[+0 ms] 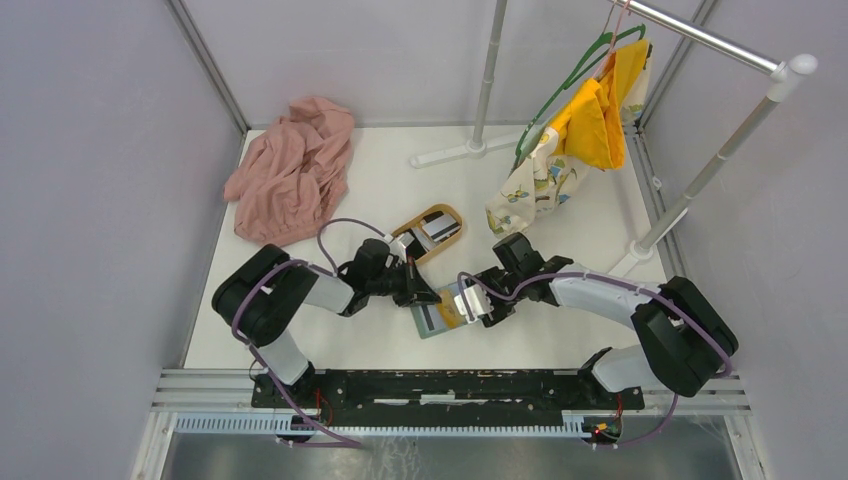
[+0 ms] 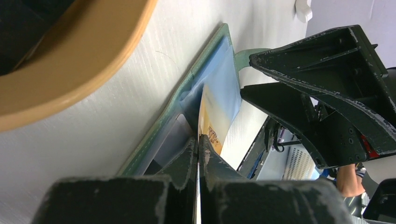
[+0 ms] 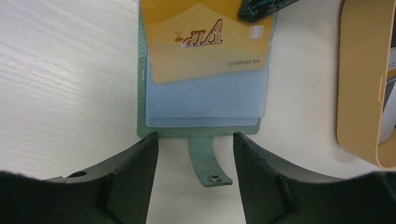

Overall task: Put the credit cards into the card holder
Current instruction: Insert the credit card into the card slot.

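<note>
The card holder [image 1: 432, 320] lies open on the white table, grey-green outside, pale blue slots inside [image 3: 201, 102], its closing tab [image 3: 208, 161] pointing toward my right gripper. My left gripper [image 2: 199, 140] is shut on a gold card marked VIP [image 3: 205, 42]. The card's far edge is tucked into a clear slot of the holder [image 2: 187, 93]. My right gripper [image 3: 195, 140] is open and empty. Its fingers straddle the tab at the holder's edge without touching it. More cards [image 1: 432, 230] lie in the oval wooden tray [image 1: 455, 222].
The tray's rim [image 3: 362, 84] lies close beside the holder. A pink cloth [image 1: 290, 170] is heaped at the back left. A garment rack [image 1: 700, 180] with a yellow garment [image 1: 590, 120] on a green hanger stands at the back right.
</note>
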You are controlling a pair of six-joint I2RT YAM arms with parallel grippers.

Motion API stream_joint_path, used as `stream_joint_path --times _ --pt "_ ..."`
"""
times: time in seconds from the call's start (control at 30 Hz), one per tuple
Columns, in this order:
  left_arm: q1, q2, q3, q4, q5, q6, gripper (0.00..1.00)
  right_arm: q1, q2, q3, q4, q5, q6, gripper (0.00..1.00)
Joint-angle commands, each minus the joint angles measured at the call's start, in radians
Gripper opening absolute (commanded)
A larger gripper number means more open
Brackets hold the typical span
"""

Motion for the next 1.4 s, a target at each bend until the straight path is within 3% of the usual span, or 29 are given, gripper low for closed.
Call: stream_joint_path --times 0.0,0.3,0.5,0.63,0.7,0.8,0.93,1.1,1.37 --pt "-0.003 0.000 0.034 -0.098 0.019 0.098 0.02 0.009 0.057 0.023 -0.036 0.070 0.002 0.66" --pt "-0.003 0.050 0.098 -0.114 0.004 0.105 0.02 0.009 0.006 0.074 -0.081 0.046 0.075 0.70" --pt "-0.003 0.057 0.105 -0.119 -0.002 0.107 0.05 0.009 -0.089 0.095 -0.140 -0.078 0.078 0.72" --pt "-0.003 0.060 0.101 -0.116 -0.004 0.104 0.07 0.022 -0.113 0.106 -0.145 -0.223 0.085 0.68" --pt "-0.003 0.058 0.100 -0.116 -0.004 0.102 0.11 0.071 -0.110 0.104 -0.080 -0.232 0.142 0.60" --pt "-0.003 0.057 0.103 -0.117 -0.003 0.099 0.13 0.180 -0.070 0.138 0.012 -0.130 0.264 0.36" --pt "-0.003 0.059 0.104 -0.116 0.000 0.092 0.18 0.298 0.027 0.195 0.089 0.063 0.357 0.16" --pt "-0.004 0.060 0.106 -0.115 0.008 0.087 0.20 0.380 0.139 0.237 0.119 0.272 0.385 0.13" --pt "-0.005 0.064 0.109 -0.115 0.010 0.085 0.22 0.408 0.198 0.226 0.137 0.387 0.386 0.13"
